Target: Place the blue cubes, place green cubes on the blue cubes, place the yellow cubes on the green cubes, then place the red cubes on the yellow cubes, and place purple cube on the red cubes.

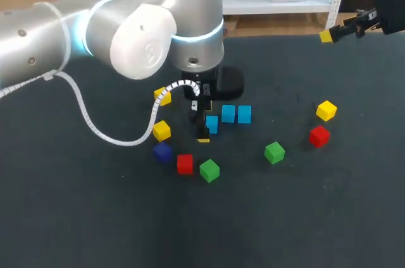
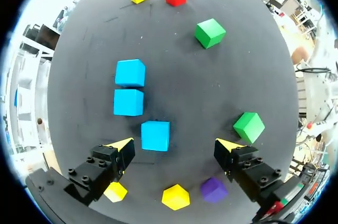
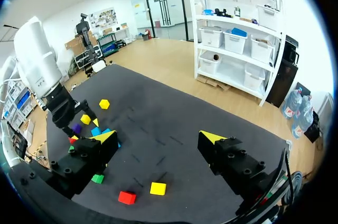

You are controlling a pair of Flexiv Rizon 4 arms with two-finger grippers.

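Head view, three blue cubes [image 1: 228,114], two green cubes [image 1: 209,170], purple cube [image 1: 162,152]

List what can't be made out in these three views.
Left wrist view: a finger of the left pincer covers one red cube; a yellow cube is half covered.
Head view: the left arm hides most of that pincer and part of a blue cube; the edge cuts off the right pincer.
Right wrist view: cubes by the left arm are too small to count.
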